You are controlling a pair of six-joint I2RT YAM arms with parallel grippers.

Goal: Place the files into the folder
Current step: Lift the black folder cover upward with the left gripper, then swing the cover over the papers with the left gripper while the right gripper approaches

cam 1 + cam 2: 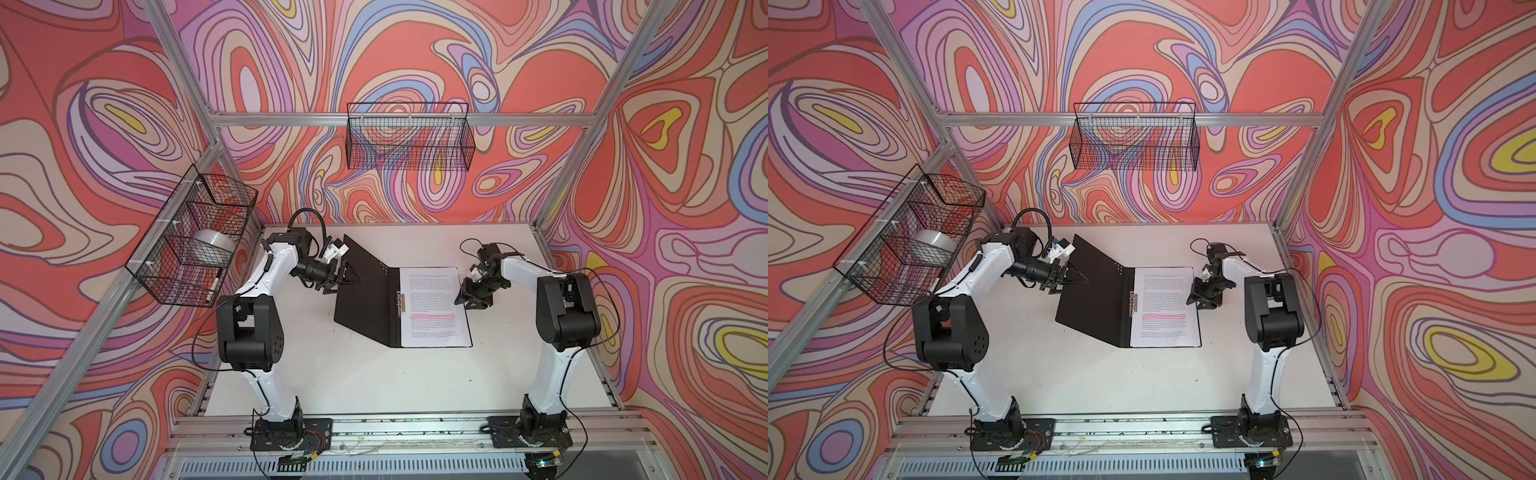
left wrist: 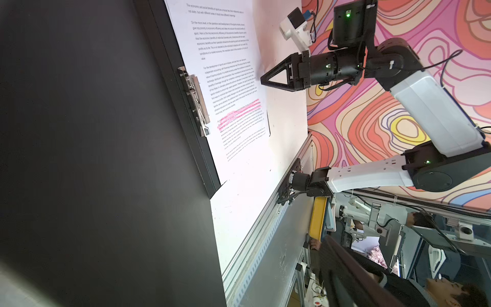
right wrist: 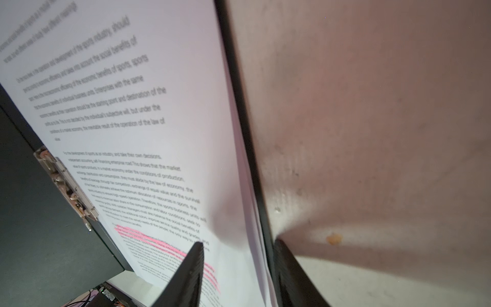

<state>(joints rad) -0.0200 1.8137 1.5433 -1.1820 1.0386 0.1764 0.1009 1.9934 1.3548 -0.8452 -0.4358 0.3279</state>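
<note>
White table (image 1: 374,374) in a cell with swirl-patterned walls. Two black wire baskets hang on the frame: the back basket (image 1: 409,137) and the side basket (image 1: 195,249), which holds a tape roll (image 1: 212,243). The folder (image 1: 365,291) lies open mid-table with its black inside up in both top views. Its right cover is flat on the table and its left cover is raised at a slant. The files (image 1: 432,291) lie flat on the right cover, text side up, with their inner edge just beside the spine. The left gripper (image 1: 347,282) is at the raised cover's outer edge with its jaws spread wide, touching the cover but clamped on nothing visible. The right gripper (image 3: 237,242) straddles the outer edge of the files and cover with its jaws apart, gripping nothing. One finger (image 3: 186,271) has its tip over the page, and the other finger (image 3: 289,265) is on the table side against the cover's rim. The metal spine clip (image 1: 401,303) sits just beside the sheets. The pink highlighted band (image 1: 432,317) crosses the page.
</note>
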